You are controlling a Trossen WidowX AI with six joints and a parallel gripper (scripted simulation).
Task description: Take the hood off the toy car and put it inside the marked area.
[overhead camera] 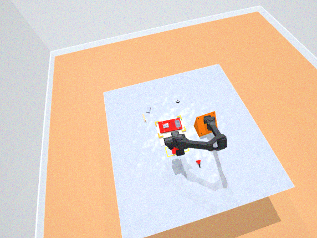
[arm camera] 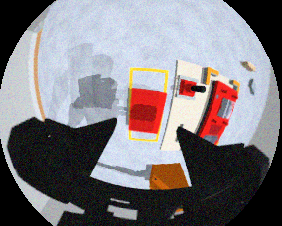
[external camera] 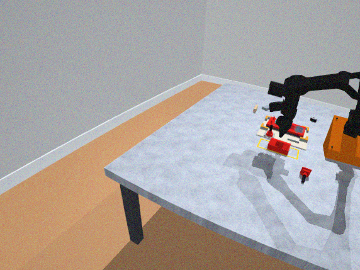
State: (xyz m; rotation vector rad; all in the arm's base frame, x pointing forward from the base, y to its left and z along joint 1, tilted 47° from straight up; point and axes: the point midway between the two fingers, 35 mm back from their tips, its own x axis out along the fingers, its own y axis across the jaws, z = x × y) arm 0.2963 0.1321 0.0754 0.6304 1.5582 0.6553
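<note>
We see the gripper (external camera: 281,129) hanging above the table (external camera: 195,158) with its two fingers spread wide apart and nothing between them. The red hood (external camera: 278,145) lies flat on the table just below the gripper, inside the yellow box (external camera: 292,156), and the fingers do not touch it. In the wrist view the hood (arm camera: 146,112) shows in the gap between the two dark fingers, and it fills the near part of the yellow box (arm camera: 149,73). From the top, the arm covers most of the hood, so only a small red bit (overhead camera: 174,151) peeks out under the gripper (overhead camera: 173,145). The car (overhead camera: 169,125) sits just past the gripper on a pale board (external camera: 300,143), and the arm hides part of it in the side view. A small red piece with a black stem (external camera: 304,174) lies on the table off to one side of the gripper, and we cannot tell what it is. Farther off are a tiny black ring (overhead camera: 177,100), a grey bit (overhead camera: 148,110) and a tan bit (overhead camera: 144,118), all too small to make out. The orange base (external camera: 341,143) is cut off at the edge of the side view.
</note>
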